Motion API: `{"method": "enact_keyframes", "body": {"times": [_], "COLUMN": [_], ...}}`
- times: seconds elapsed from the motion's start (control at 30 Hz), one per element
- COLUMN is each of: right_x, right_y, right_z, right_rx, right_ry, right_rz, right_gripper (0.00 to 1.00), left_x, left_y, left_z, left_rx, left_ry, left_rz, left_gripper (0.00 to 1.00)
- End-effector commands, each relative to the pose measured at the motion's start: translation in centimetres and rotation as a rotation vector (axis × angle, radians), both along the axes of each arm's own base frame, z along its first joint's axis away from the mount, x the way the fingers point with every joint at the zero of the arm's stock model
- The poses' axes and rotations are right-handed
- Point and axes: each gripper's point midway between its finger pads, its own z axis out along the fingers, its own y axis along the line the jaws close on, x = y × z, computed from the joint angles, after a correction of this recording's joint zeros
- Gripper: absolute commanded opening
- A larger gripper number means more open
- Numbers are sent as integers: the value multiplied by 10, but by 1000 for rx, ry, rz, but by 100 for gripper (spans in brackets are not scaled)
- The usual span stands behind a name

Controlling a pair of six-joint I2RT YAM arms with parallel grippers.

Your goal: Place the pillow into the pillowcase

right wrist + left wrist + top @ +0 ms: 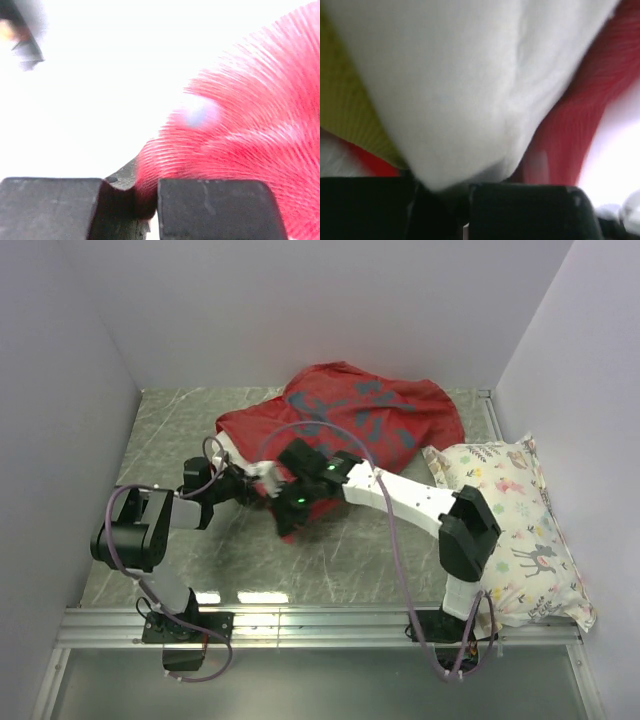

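The red pillowcase (pixel 345 412) lies bunched at the middle back of the table, its duller face with grey marks turned up. In the left wrist view the pillowcase's white cloth (pixel 455 85) fills the frame, with its yellow strip (pixel 345 100) on the left and red pillowcase cloth (pixel 575 125) on the right. My left gripper (pixel 465 192) is shut on the pillowcase's pale edge, at the case's near left side (pixel 258 478). My right gripper (pixel 147 195) is shut on a fold of the pillowcase (pixel 240 140), holding it at the case's near edge (pixel 290 508).
A white floral animal-print pillow (pixel 515 525) lies along the right side of the table beside the right arm. White walls close in the left, back and right. A metal rail (pixel 320 625) runs along the near edge.
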Motion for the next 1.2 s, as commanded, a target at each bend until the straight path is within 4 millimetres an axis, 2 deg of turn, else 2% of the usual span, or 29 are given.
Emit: {"method": "enact_keyframes", "body": {"times": [0.0, 0.03, 0.07, 0.1, 0.13, 0.17, 0.2, 0.23, 0.27, 0.3, 0.33, 0.37, 0.43, 0.47, 0.53, 0.57, 0.6, 0.63, 0.67, 0.7, 0.73, 0.8, 0.83, 0.9, 0.93, 0.97, 1.03, 1.13, 1.17], "right_x": [-129, -134, -128, -121, -111, -97, -88, -81, -75, -59, -54, -54, -56, -61, -73, -75, -75, -72, -70, -67, -70, -54, -53, -32, -26, -14, -8, -5, -6], "right_y": [45, 47, 56, 60, 61, 64, 63, 62, 62, 58, 59, 56, 56, 53, 49, 44, 35, 25, 15, 8, -6, -24, -31, -45, -50, -58, -67, -82, -84], "right_z": [123, 141, 120, 113, 108, 86, 79, 73, 72, 73, 71, 86, 88, 102, 99, 97, 87, 71, 59, 50, 32, 33, 38, 52, 66, 79, 106, 100, 98], "right_rx": [349, 374, 327, 299, 265, 221, 207, 200, 208, 221, 231, 260, 280, 310, 298, 284, 233, 186, 140, 117, 77, 98, 124, 165, 194, 229, 277, 240, 243], "right_ry": [116, 130, 170, 164, 149, 187, 211, 255, 291, 302, 307, 274, 215, 173, 142, 139, 153, 162, 189, 201, 254, 273, 291, 297, 281, 271, 215, 147, 155], "right_rz": [550, 603, 606, 607, 603, 570, 541, 501, 470, 416, 391, 385, 384, 397, 430, 434, 419, 407, 386, 368, 336, 252, 224, 148, 131, 94, 84, 59, 52], "right_gripper": [0, 0, 0, 0, 0, 0, 0, 0, 0, 0, 0, 0, 0, 0, 0, 0, 0, 0, 0, 0, 0, 0, 0, 0, 0, 0, 0, 0, 0], "left_x": [47, 49, 48, 47, 43, 37, 32, 22, 16, 10, 7, -4, -9, -19, -14, -15, -14, -16, -23, -36, -22, -21, -26, -21, -32, -31, -25, -9, 18], "left_y": [-7, -12, -14, -15, -16, -16, -14, -7, -1, 6, 21, 30, 48, 48, 52, 51, 45, 45, 47, 54, 71, 95, 114, 142, 147, 154, 177, 202, 216], "left_z": [58, 63, 66, 66, 54, 53, 46, 21, 16, 4, -11, -29, -47, -60, -61, -66, -49, -45, -36, -44, -36, -23, -21, -10, -5, 0, 14, 20, 34], "left_rx": [-56, -49, -40, -25, 16, 34, 58, 132, 172, 214, 290, 328, 381, 382, 400, 404, 387, 399, 392, 422, 497, 578, 619, 686, 666, 674, 729, 849, 998], "left_ry": [-220, -240, -248, -253, -232, -231, -222, -166, -170, -146, -163, -90, -73, -12, -53, -46, -135, -163, -112, -117, -260, -356, -389, -507, -495, -531, -653, -755, -884], "left_rz": [95, 86, 83, 81, 72, 62, 52, 30, 19, 13, 9, -6, -16, -54, -119, -166, -287, -349, -424, -477, -505, -511, -517, -530, -553, -549, -543, -500, -446], "left_gripper": [0, 0, 0, 0, 0, 0, 0, 0, 0, 0, 0, 0, 0, 10, 30, 44, 48, 51, 54, 53, 54, 63, 67, 70, 86, 89, 93, 92, 92]}}
